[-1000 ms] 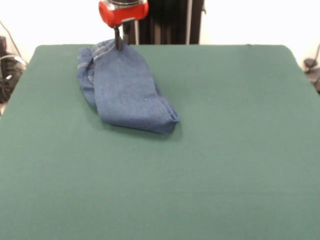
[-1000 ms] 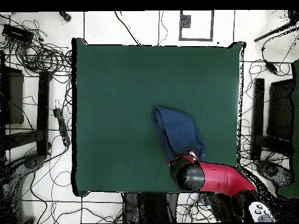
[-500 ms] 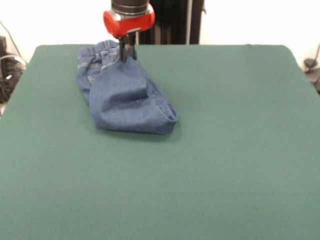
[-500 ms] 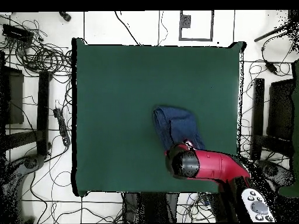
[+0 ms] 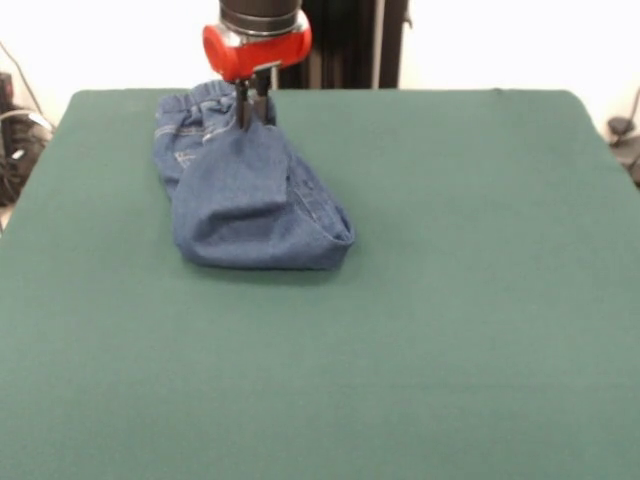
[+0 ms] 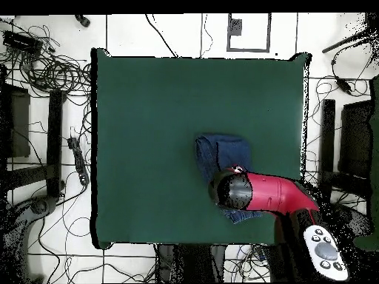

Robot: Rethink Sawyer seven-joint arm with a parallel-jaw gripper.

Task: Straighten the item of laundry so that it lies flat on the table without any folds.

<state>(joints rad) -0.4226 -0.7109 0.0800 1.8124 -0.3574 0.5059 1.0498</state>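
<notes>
the gripper (image 5: 252, 112) pinches a fold of the jeans (image 5: 245, 195) near the waistband; the folded jeans lie below it on the table (image 5: 450, 300).

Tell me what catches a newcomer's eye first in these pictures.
First the gripper under its bright red collar, left of centre near the far edge of the table in the front view, its dark fingers close together and pinching the cloth. Below it lies the item of laundry, blue jeans bunched and folded over, gathered waistband by the far edge. All round is bare dark green cloth.
</notes>
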